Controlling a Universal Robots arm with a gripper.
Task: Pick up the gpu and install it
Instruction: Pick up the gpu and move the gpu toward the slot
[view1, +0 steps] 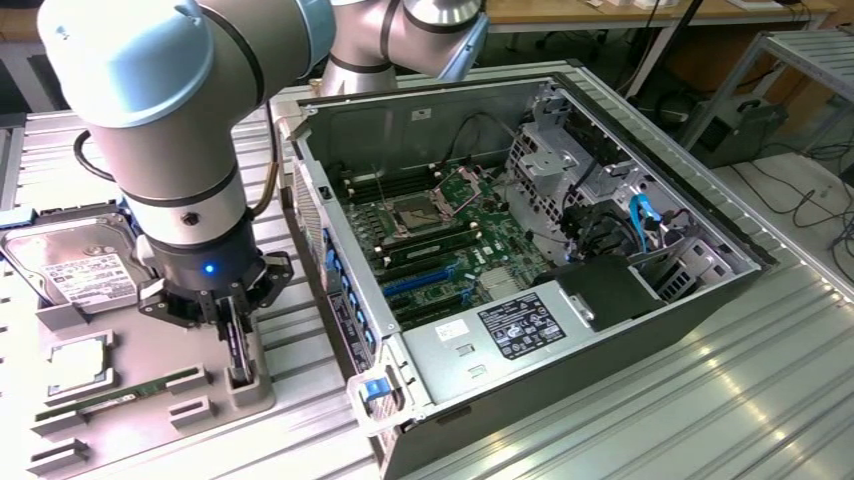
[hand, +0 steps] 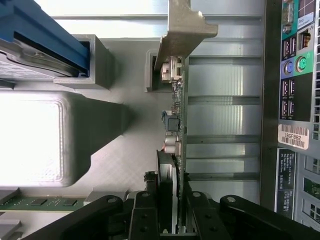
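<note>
Judging by the layout, the step in hand was the grasp, and it would go best with a lift taken straight up, since the open computer case (view1: 587, 390) lay just beside on the exterior view's right, its wall close to the arm (view1: 174, 150). The grey tray (view1: 140, 335) held the gpu (hand: 179, 125) upright on its long edge in a snug slot. Any sideways pull would likely bind the card, and a hold centred along its length should keep it from tipping. The gripper (view1: 220, 305) straddled the card from above, one jaw at each flat face and drawn in close, and the card was already clamped. The case was black outside and bare grey sheet metal within, over a green motherboard (view1: 441, 250) with blue slots. The tray looked like matte plastic, moulded into rounded blocks. The hard drive (view1: 74, 265) resting on it was silvery with a white label. The card was thin, flat and dark, studded with small components. A slim green memory stick (view1: 114, 397) stood on its long edge nearby, and a bent, dull metal bracket (hand: 186, 30) capped the card's end.
</note>
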